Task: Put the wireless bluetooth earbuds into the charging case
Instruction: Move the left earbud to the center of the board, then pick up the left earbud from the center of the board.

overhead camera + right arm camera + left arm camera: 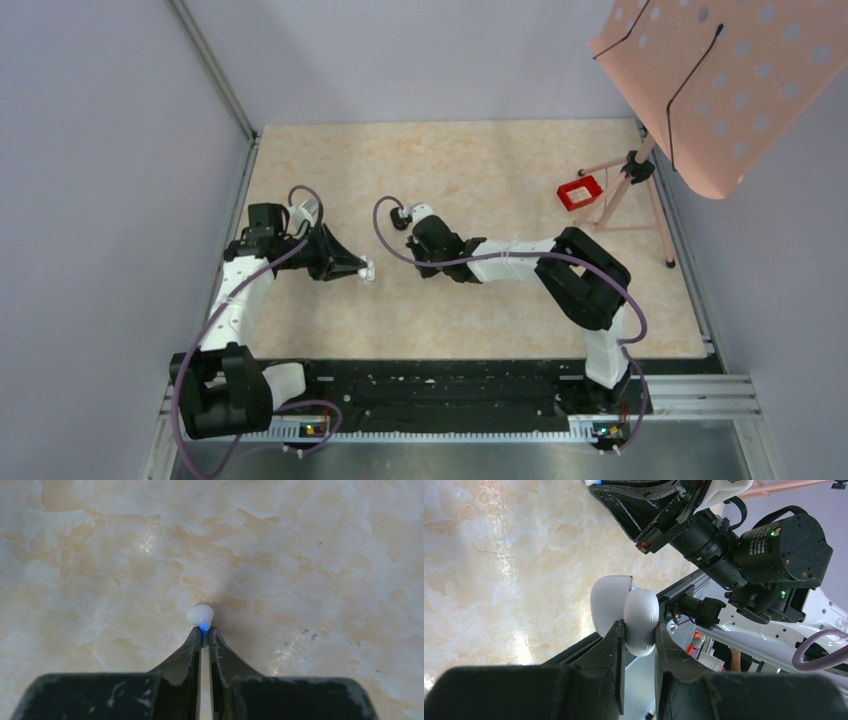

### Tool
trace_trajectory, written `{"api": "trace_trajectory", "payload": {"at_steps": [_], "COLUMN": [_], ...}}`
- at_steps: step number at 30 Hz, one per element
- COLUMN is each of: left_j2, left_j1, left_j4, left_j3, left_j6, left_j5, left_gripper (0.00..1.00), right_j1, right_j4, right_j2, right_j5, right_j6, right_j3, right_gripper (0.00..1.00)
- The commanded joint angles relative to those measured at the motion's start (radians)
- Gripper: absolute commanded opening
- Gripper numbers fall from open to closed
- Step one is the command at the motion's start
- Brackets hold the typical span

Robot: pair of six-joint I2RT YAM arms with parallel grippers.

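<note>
Currently gripping the white charging case [642, 614] with the left gripper [639, 632], squeezing its sides with both jaws and holding it clear of the marbled tabletop [499, 580], seemingly with its two rounded halves swung apart. Pinching one white stemmed earbud [200, 615] by the stem in the right gripper [203, 634], closing the jaws almost fully on it, leaving the bulb end poking out past the fingertips and a blue light glowing at the neck. Holding that bud low over the table, possibly touching it; not telling which. Judging from the overhead view, leaving a clear gap between the bud and the case.

Reading progress as early to middle: having one bud in hand and the case presented, but not yet inserting anything. Not seeing into the case's sockets from any view, so not telling whether holding a bud inside already. Not finding the other bud anywhere in view.

Remaining, by this reckoning: bringing the pinched bud across, lining its stem up with a socket, seating it, then fetching the other if needed.
</note>
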State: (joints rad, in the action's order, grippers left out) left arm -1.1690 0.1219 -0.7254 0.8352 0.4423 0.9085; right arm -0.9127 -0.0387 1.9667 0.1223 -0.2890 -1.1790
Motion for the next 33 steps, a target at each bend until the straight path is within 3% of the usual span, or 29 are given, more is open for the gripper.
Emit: {"api": "trace_trajectory", "payload": {"at_steps": [1,10,11,14,15,17,21,26,33], "left_j2": [0.020,0.010,0.007,-0.005,-0.006,-0.009,-0.011,-0.011,-0.005], "left_j1": [0.004,0.002,0.002,0.002,0.002,0.002,0.001,0.000,-0.001], "left_j4": [0.022,0.025,0.028,0.028,0.026,0.022,0.024,0.027,0.024], "left_j3": [-0.001,0.001,0.001,0.008,0.009,0.014,0.017,0.013,0.012], "left_j6": [-0.014,-0.013,-0.013,-0.012,-0.013,-0.013,-0.011,-0.008,-0.008], "left_j5": [0.031,0.031,0.032,0.032,0.032,0.030,0.029,0.033,0.030], "left_gripper": [0.00,0.00,0.00,0.00,0.00,0.00,0.00,0.00,0.00], "right_j1": [0.006,0.008,0.003,-0.020,-0.027,-0.035,-0.014,0.100,0.178], "right_j4": [0.029,0.036,0.036,0.036,0.036,0.022,0.003,-0.017,0.135], "right_j2": [-0.097,-0.266,-0.269,-0.273,-0.286,-0.314,-0.361,-0.386,-0.290], "right_j5": [0.081,0.364,0.366,0.237,0.168,0.041,0.016,-0.029,-0.019], "right_j6": [0.037,0.164,0.172,0.170,0.162,0.135,0.098,0.038,0.112], "right_j3": [0.021,0.188,0.195,0.192,0.194,0.212,0.243,0.267,0.159], "right_gripper": [0.03,0.02,0.07,0.41,0.48,0.51,0.50,0.40,0.38]}}
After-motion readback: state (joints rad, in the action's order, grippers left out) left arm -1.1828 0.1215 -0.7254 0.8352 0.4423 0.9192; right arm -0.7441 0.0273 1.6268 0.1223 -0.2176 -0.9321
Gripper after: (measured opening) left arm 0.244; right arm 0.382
